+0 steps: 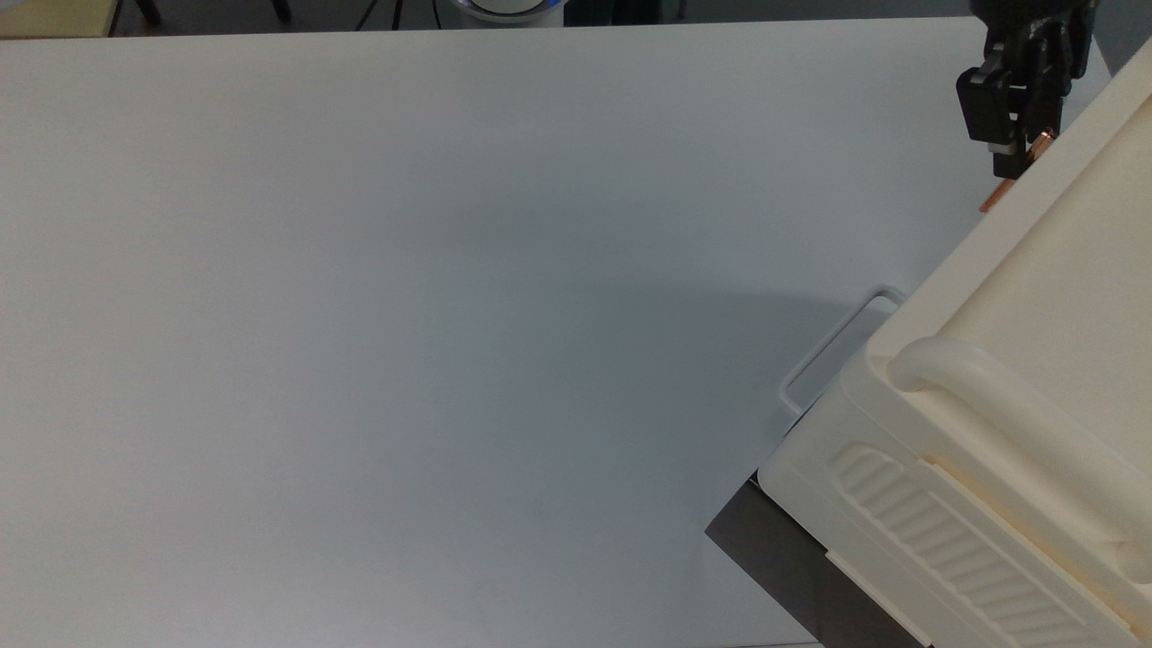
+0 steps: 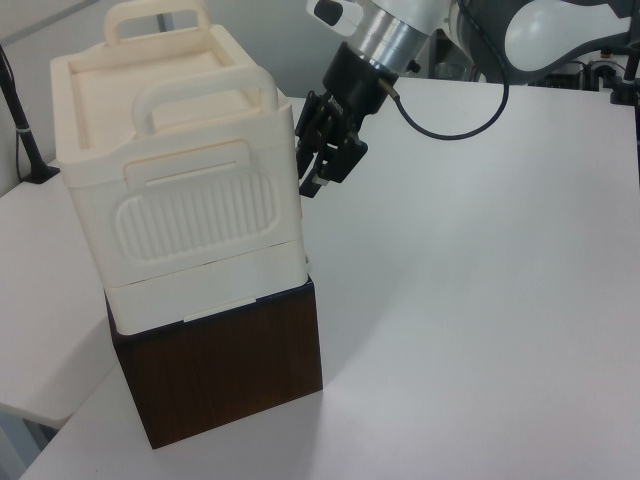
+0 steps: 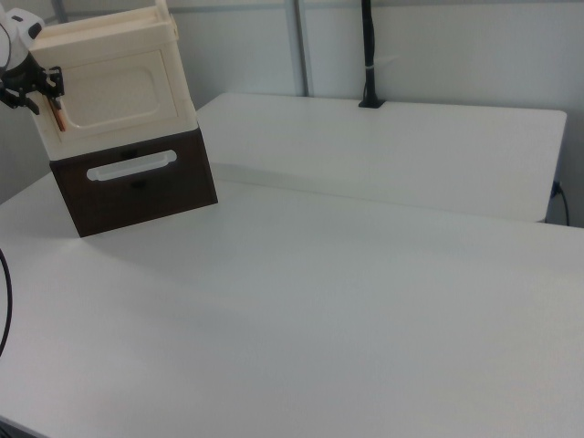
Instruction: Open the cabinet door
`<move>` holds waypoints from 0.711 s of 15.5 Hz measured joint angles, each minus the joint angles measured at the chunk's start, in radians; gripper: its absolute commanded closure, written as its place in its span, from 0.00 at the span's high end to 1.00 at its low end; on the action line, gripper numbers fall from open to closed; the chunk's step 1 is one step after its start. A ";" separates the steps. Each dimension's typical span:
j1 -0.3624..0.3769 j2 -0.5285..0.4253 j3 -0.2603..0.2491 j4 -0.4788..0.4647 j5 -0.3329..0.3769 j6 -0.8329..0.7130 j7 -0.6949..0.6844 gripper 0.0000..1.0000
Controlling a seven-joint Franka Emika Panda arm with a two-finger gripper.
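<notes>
Cabinet door [image 3: 117, 91]: the flat cream front panel of my target, facing the camera in the right view, sitting shut in its frame; the cream cabinet [image 2: 180, 190] stands on a dark brown wooden box [image 2: 225, 370] on the white table [image 1: 405, 270].
Handle: the copper-orange bar handle [image 3: 57, 117] runs upright along the door's edge at the right view's left; in the top view just a short copper stretch [image 1: 994, 196] shows below my fingers.
My arm: reaching in from the left view's upper right, wrist angled down toward the cabinet's front corner.
My gripper [image 2: 318, 172]: right at the handle, fingers [image 1: 1008, 148] on either side of the bar, with a narrow gap between them; I cannot tell whether they are actually pressing on it.
Hidden: in the left view the door faces away and the cabinet's corner covers the handle; in the top view the cabinet is cut off by the frame's right edge.
Other: a thin white wire loop handle [image 1: 832, 351] sticks out from the brown box's front.
</notes>
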 measured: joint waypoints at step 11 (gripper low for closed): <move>-0.001 0.000 -0.009 0.000 0.004 0.003 0.036 0.22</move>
